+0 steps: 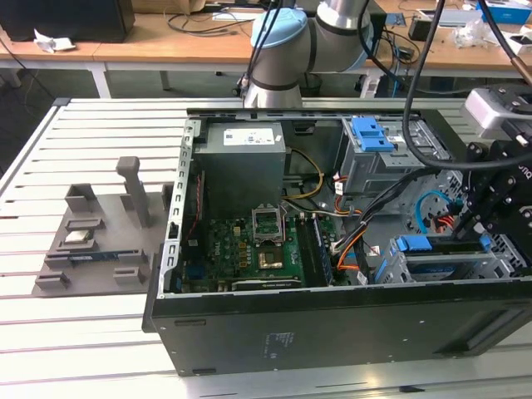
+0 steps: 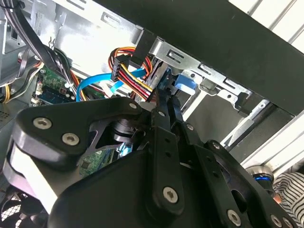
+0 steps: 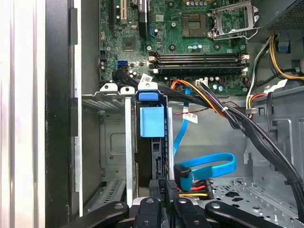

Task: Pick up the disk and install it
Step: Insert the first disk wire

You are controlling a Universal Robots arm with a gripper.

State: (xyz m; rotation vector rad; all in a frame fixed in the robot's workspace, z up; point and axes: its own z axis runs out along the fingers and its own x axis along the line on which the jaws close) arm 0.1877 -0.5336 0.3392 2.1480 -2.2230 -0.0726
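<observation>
I see gripper [image 1: 480, 226] at case's 3 o'clock, at end of disk [image 3: 153, 142] in bay, grip state unclear; rigid, fragile: grip caddy edges.

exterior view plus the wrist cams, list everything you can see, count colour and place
computer case: 1, black, open on the slatted table
power-supply box: 1, grey, far corner of the case
motherboard: 1, green, case floor
disk: 1, blue caddy, standing in the drive bay at the exterior view's right
blue bracket: 1, atop the far drive cage
data cable: 1, blue, looped beside the bay
parts fixture: 1, grey, exterior view's left
gripper: 1, black, at the disk's end, grip state unclear
</observation>
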